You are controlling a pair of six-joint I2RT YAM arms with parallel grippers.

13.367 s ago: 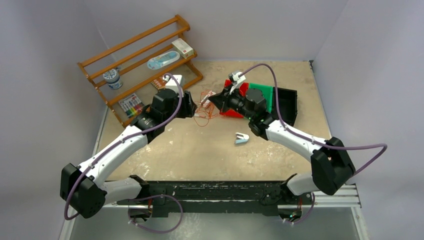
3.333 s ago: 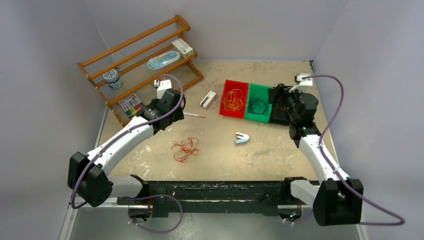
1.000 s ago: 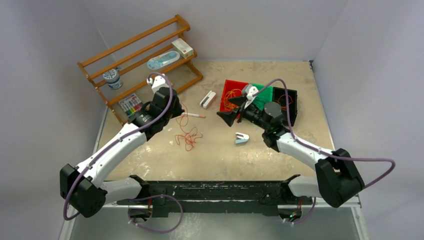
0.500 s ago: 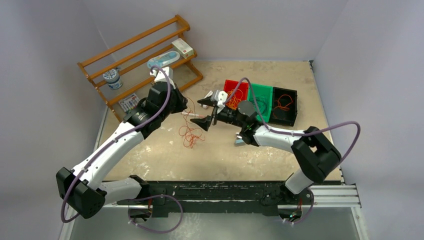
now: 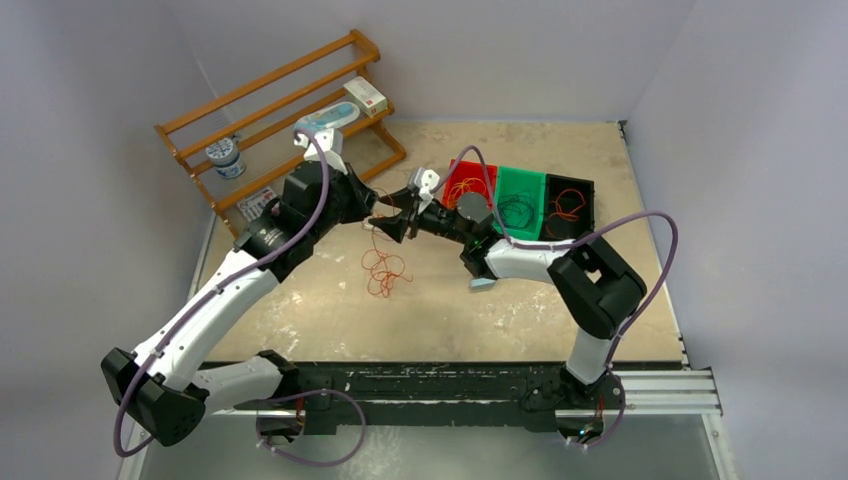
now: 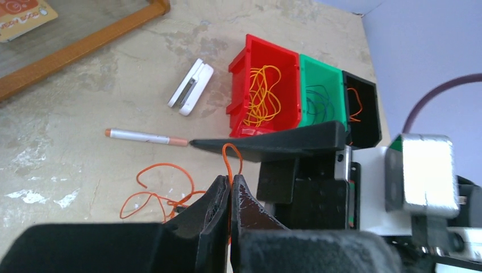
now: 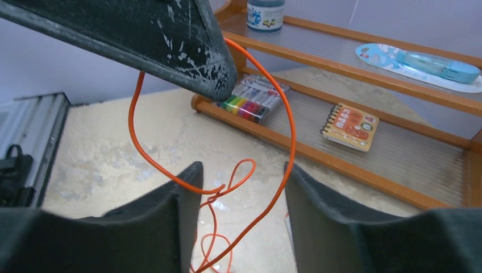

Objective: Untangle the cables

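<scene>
over the mottled beige counter [image 5: 500,320], the left gripper [image 6: 230,181], jaws pinching a thin orange cable [image 7: 293,133], lifts it, likely so its loops hang loose, while the right gripper [image 7: 241,168] straddles a strand, jaws spread.

We take this for a robotics lab, a test cell rather than a home or a shop. A left arm [image 5: 215,300] and a right arm [image 5: 520,260], both trailing purple leads, are bolted to a metal rail [image 5: 665,398] along the near edge of the bench [image 5: 560,300]. Plain pale walls [image 5: 500,50] box the bench in on three sides, and its top is scuffed and stained. What stands on it looks staged: a wooden rack [image 5: 262,80] of odd small goods at the far left corner, and red, green and black bins [image 5: 522,173] towards the far right corner, holding cables [image 6: 262,99].
</scene>
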